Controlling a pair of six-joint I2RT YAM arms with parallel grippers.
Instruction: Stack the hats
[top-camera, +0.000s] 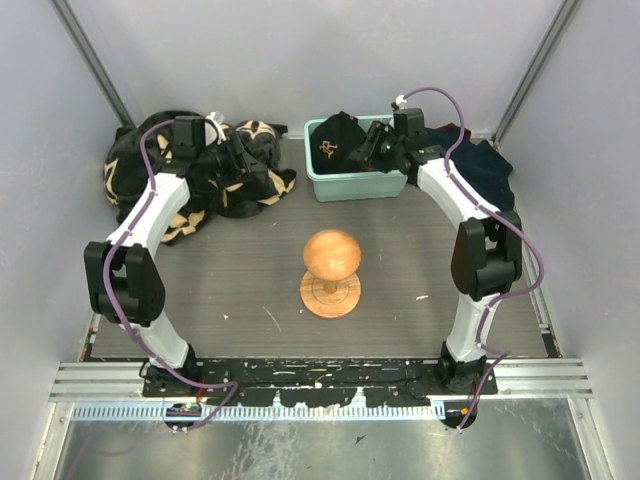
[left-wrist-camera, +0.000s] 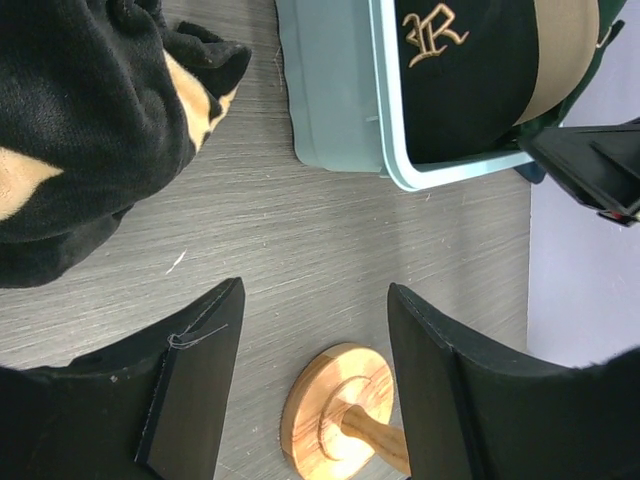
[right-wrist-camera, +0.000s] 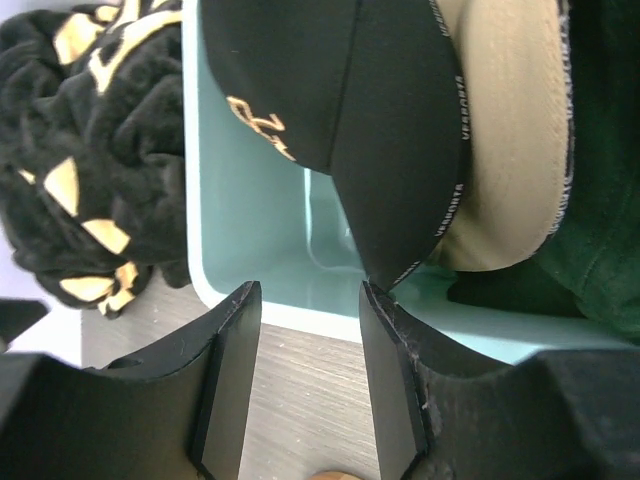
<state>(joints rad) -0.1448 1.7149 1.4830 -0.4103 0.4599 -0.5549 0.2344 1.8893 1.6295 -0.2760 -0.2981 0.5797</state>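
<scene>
Black cap (right-wrist-camera: 330, 120) in bin (top-camera: 360, 187) at far edge of table (top-camera: 230, 290): likely soft, light; grip its stiffer brim. Left gripper (left-wrist-camera: 310, 370), right gripper (right-wrist-camera: 305, 370) both gape empty.

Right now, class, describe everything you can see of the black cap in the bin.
The black cap is soft fabric with a tan embroidered logo on its front and small white lettering along one edge. It lies tilted in the light blue-green bin, its crown rising above the rim, resting against tan cloth and dark green cloth beside it. The right gripper hovers open just in front; it does not hold the cap.
</scene>
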